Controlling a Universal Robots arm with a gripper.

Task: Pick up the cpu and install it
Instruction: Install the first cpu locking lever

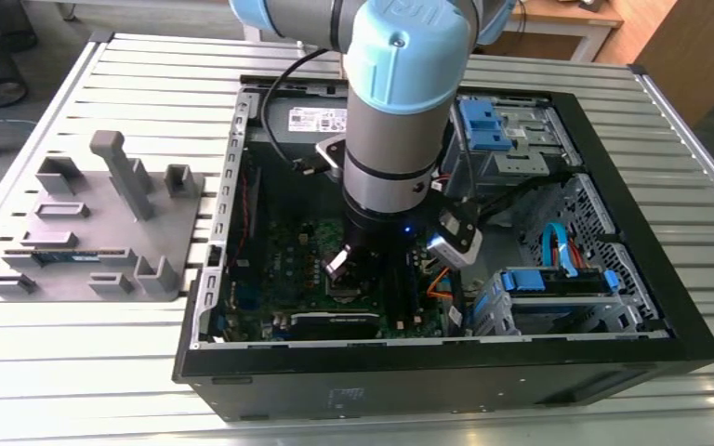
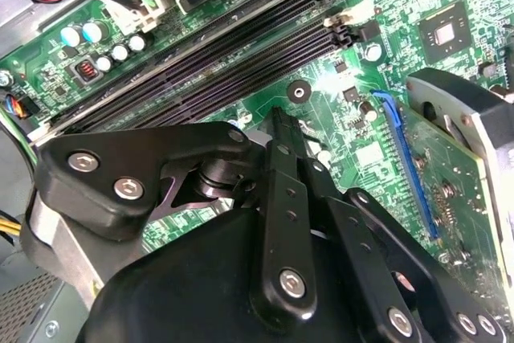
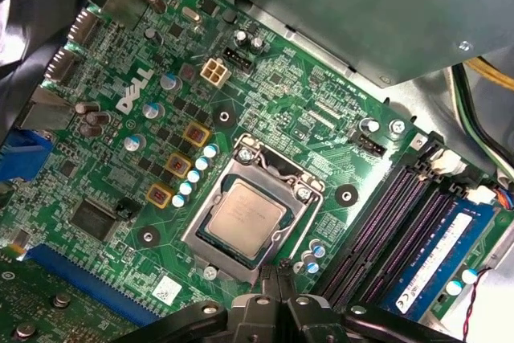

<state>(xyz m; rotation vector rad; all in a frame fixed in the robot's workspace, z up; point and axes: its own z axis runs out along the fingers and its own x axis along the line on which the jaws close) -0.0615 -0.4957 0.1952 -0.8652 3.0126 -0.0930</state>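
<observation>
Exterior view: the robot arm reaches down into an open computer case lying on a slatted metal table; its gripper hangs low over the green motherboard; a grey holder with upright fixtures stands on the table towards the exterior view's left, beside the case; blue drive brackets sit at the far side of the case, and a drive bay with blue cables lies towards the exterior view's right.

First wrist view: the cpu lies flat inside the silver socket frame on the motherboard, silvery top upward, square to the frame opening; the frame surrounds it on all sides; the black tips of the gripper meet close together just beside the frame's near edge, apart from the chip and holding nothing; a row of blue-topped capacitors runs beside the frame; black memory slots lie near the socket, one carrying a blue memory stick with a white label.

Second wrist view: the gripper's black linkage narrows to a closed, empty point above the board; four empty-looking black memory slots run diagonally beyond it; a blue expansion slot and an expansion card lie to one side.
</observation>
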